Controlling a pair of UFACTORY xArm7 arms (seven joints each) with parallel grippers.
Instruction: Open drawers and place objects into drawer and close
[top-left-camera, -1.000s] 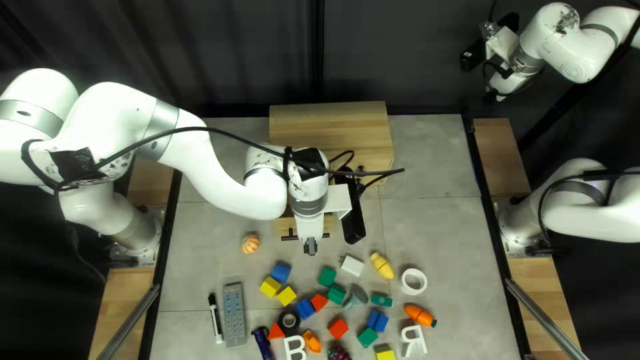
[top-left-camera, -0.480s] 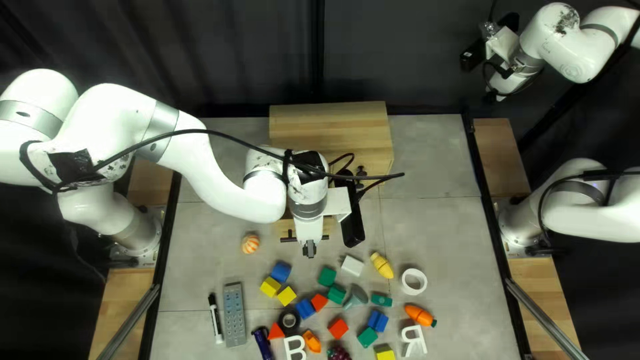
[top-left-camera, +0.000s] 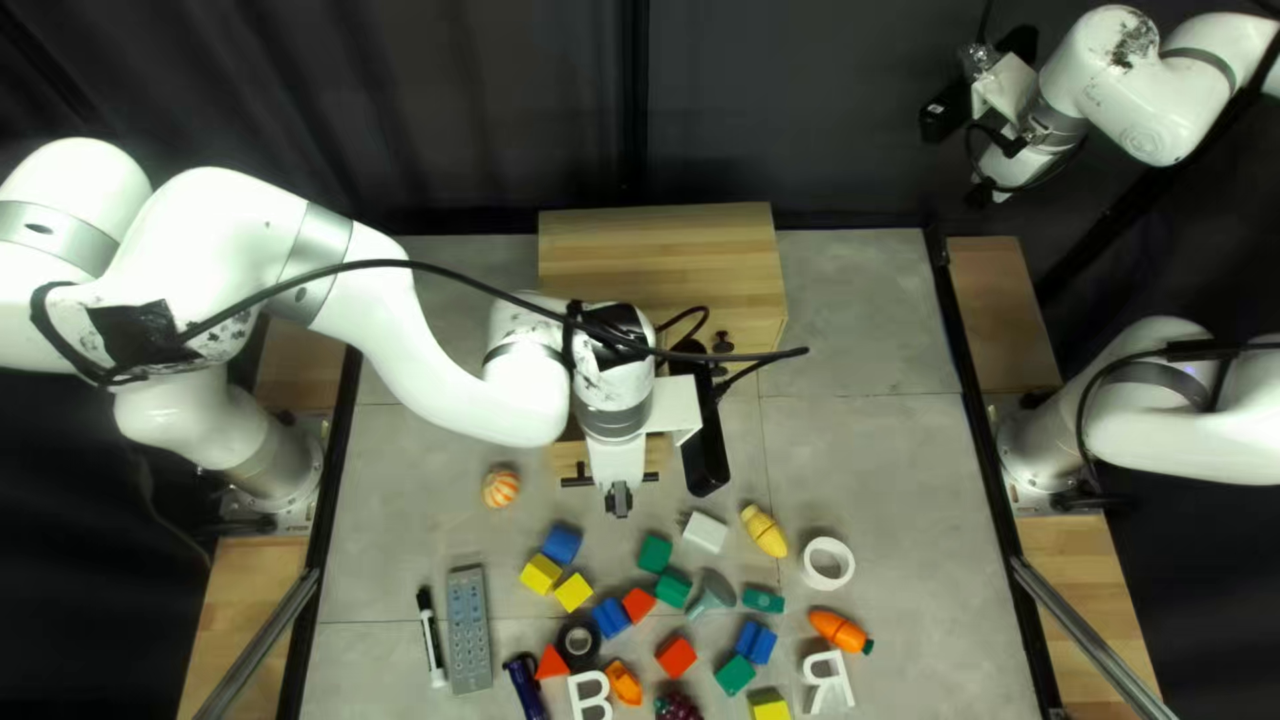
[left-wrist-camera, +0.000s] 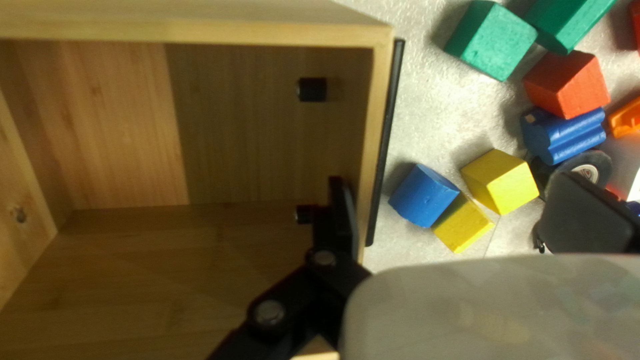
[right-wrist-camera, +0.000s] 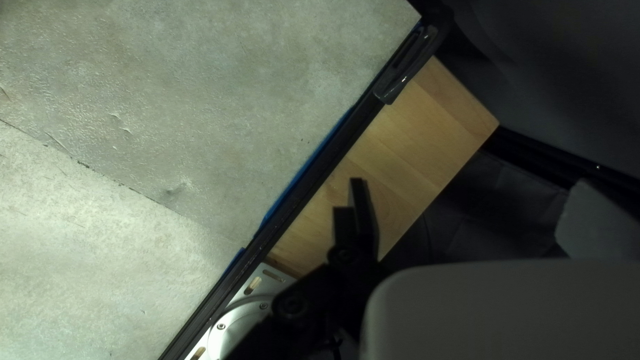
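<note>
Drawer of pale wood, pulled out towards the near side of its cabinet, which stands at the far edge of the bench. My eye goes first to the left claw, hanging down right at the drawer's front. Seen from the left wrist, its two fingers stand wide apart: one dips inside the front wall, the other is out over the bench, past the black handle. Two dark bolt ends show on the wall's inner face.

The right claw is held high, up by the dark curtain beyond the bench's far right corner. The right wrist view shows its fingers spread too, with a wooden plank below.

Quite a scatter lies in front of the drawer. A striped orange ball sits off to the left, and nearer the middle a blue cylinder touches one of two yellow blocks. A white block lies near a yellow corn-shaped toy, with a white ring and an orange toy carrot farther right. Over at the left, a marker lies just beside a grey remote.
</note>
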